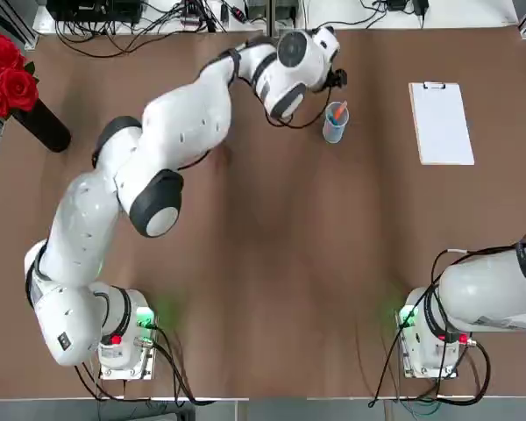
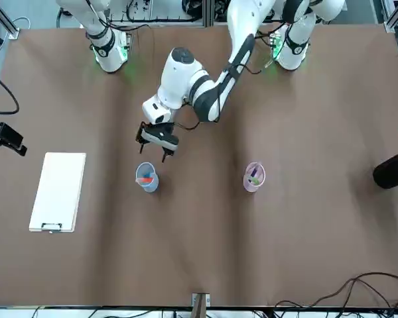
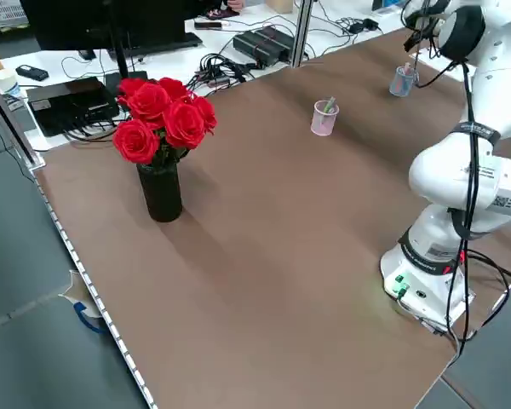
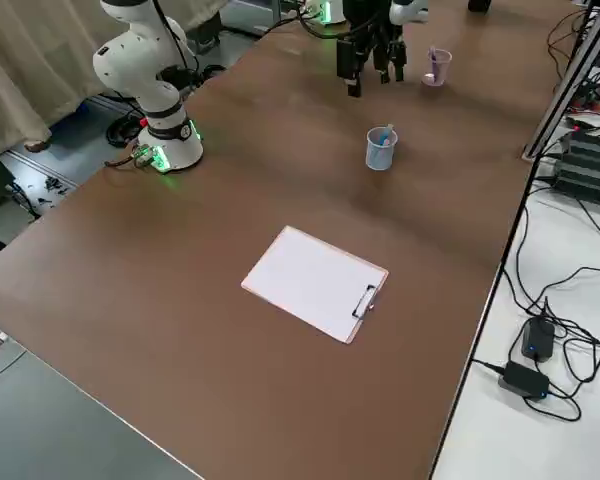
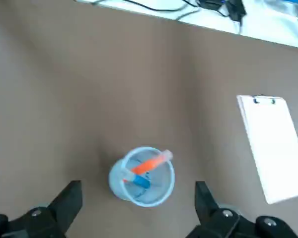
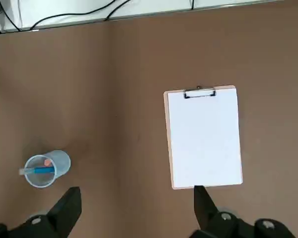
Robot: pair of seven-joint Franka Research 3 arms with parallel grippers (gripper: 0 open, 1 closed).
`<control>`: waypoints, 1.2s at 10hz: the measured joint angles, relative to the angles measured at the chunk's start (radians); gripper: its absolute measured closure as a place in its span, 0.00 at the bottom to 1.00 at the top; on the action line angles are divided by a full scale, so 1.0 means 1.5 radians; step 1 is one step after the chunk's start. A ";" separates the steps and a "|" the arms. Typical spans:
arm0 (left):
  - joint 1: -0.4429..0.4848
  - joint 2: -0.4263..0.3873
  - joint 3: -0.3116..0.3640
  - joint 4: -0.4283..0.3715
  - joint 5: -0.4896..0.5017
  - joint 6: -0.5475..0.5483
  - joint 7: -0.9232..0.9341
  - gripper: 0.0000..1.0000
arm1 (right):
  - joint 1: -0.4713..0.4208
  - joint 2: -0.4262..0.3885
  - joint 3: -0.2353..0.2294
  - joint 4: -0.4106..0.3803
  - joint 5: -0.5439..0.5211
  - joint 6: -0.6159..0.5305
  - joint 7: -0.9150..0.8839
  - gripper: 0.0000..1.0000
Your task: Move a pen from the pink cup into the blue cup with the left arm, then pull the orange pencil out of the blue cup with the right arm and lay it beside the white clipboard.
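Brown tabletop carried it all. Nearest the bases, the right gripper (image 6: 134,218) hung parked, jaws apart. Farther out, the left gripper (image 5: 136,208) gaped empty just above the blue cup (image 5: 141,175), where the orange pencil (image 5: 150,162) leaned beside a blue pen (image 5: 137,180): light, stiff, probably slick, best pinched at its raised end. Beyond the cup lay the white clipboard (image 1: 441,123). No readable writing showed.

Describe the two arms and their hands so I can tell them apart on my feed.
Both arms are glossy white with black joint rings and black cables. The left hand has black fingers under a white wrist. Each base shows green and red lights. The right hand has matching black fingers.
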 joint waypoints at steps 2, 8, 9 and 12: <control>0.043 -0.049 0.000 0.000 0.000 -0.111 0.015 0.00 | 0.005 0.003 0.004 -0.001 0.001 -0.001 -0.001 0.00; 0.177 -0.196 -0.015 -0.003 0.004 -0.494 0.169 0.00 | 0.030 0.065 0.013 -0.014 0.139 0.003 -0.062 0.00; 0.209 -0.213 -0.017 -0.003 0.004 -0.499 0.199 0.00 | 0.032 0.091 0.014 -0.015 0.159 0.006 -0.072 0.00; 0.273 -0.259 -0.022 -0.015 0.003 -0.553 0.296 0.00 | 0.045 0.161 0.025 -0.017 0.192 0.017 -0.076 0.00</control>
